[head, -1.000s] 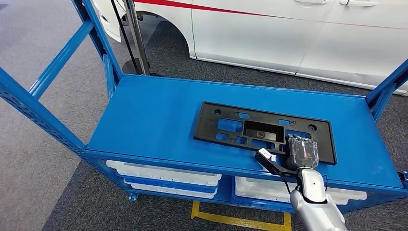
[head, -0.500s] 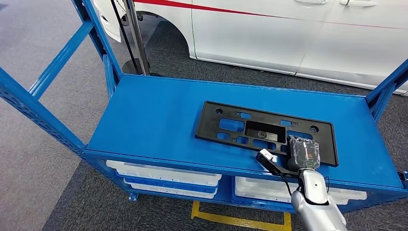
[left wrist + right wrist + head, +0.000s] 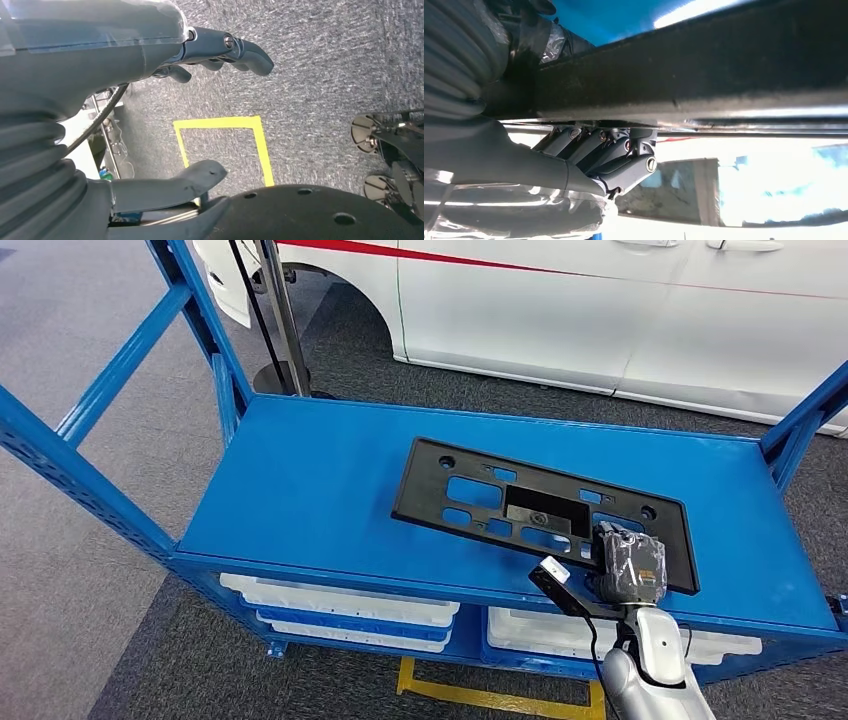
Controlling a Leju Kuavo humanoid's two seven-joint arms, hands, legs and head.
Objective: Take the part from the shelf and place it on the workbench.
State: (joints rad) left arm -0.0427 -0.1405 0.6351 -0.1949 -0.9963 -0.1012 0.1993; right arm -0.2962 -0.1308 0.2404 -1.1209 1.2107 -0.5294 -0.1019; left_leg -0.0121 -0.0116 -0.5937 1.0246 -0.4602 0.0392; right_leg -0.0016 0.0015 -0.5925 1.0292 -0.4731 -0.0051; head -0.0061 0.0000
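**Black plate bracket on blue shelf, gripped at its near right corner**

White car body point(image 3: 620, 310): stands beyond the shelf, across the far side of the head view, with a red stripe along its panels and a wheel arch at the left.

Blue steel shelf point(image 3: 320, 490): flat top deck between slanted uprights, on grey carpet. White trays point(image 3: 340, 602) sit on the tier beneath the deck.

Black plastic part point(image 3: 500, 502): a long rectangular bracket with several cut-out windows and a recessed centre. It is on the shelf's top deck, towards the right half, set askew to the shelf's front edge. Whether it lies flat or is tilted off the deck cannot be told. Its near right corner is under the right hand.

Right hand point(image 3: 628, 568): reaches in from below on a silver arm and is clamped on the part's near right corner. In the right wrist view the dark fingers point(image 3: 599, 150) curl against one face of the part's edge point(image 3: 704, 75).

Left hand point(image 3: 200, 100): hangs over grey carpet with a yellow floor marking point(image 3: 225, 145); thumb and fingers apart, holding nothing.
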